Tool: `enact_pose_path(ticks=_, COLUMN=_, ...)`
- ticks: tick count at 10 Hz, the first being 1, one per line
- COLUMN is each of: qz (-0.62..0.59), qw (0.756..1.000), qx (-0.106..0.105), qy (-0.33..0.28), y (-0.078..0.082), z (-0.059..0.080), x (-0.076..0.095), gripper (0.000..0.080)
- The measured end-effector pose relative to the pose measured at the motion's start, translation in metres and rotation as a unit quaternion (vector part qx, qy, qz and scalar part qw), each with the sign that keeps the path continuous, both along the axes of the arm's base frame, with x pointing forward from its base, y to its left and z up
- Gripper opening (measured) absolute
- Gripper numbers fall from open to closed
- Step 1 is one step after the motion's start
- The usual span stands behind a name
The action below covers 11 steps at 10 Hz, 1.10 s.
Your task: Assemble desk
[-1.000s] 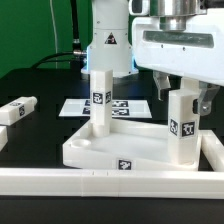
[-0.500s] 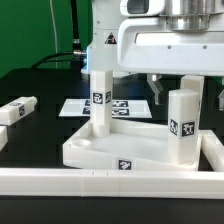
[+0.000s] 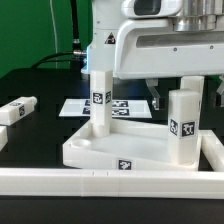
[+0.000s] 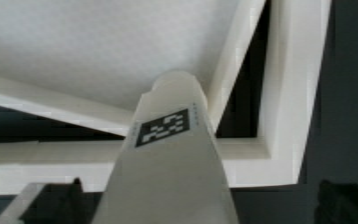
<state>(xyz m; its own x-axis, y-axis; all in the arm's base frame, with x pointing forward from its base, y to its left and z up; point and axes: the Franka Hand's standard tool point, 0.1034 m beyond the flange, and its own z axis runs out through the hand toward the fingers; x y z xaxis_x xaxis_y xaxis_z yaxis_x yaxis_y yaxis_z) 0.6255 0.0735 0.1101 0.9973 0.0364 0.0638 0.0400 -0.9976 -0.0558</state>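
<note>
Only tags, no readable writing. Three legs (image 3: 99, 100) (image 3: 181, 125) stand upright on the slab (image 3: 110, 150); gripper (image 3: 186, 95) fingers apart on either side of the near right leg.

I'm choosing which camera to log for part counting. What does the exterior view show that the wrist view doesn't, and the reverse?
Only the exterior view shows two more upright legs on the slab, a loose leg lying on the table, the marker board and the border rail. Only the wrist view looks down the near leg's side to its lower end, between the open end effector's fingers. Both show that leg and the slab.
</note>
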Motion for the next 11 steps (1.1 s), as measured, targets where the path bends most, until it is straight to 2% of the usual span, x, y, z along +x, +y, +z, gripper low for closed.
enact_pose_path(ticks=2, qz=0.047, qw=0.999, qx=-0.003, qy=-0.003, y=-0.0013, z=-0.0001, x=0.0001, gripper=0.0649)
enact_pose_path(ticks=3, qz=0.047, qw=0.999, qx=-0.003, qy=-0.003, y=-0.0013, z=-0.0001, x=0.0002, gripper=0.0556)
enact_pose_path(ticks=4, qz=0.046, qw=0.999, qx=-0.003, qy=-0.003, y=-0.0014, z=-0.0001, x=0.0002, gripper=0.0378)
enact_pose_path(ticks=5, qz=0.046, qw=0.999, qx=-0.003, qy=-0.003, y=-0.0015, z=-0.0001, x=0.0002, gripper=0.0378)
enact_pose_path(ticks=6, qz=0.042, qw=0.999, qx=-0.003, qy=-0.003, y=-0.0015, z=-0.0001, x=0.0002, gripper=0.0288)
enact_pose_path(ticks=9, qz=0.034, qw=0.999, qx=-0.002, qy=-0.003, y=-0.0015, z=-0.0001, x=0.0002, gripper=0.0288)
enact_pose_path(ticks=11, qz=-0.079, qw=0.997, qx=0.009, qy=0.006, y=-0.0027, z=0.0001, x=0.0009, gripper=0.0288)
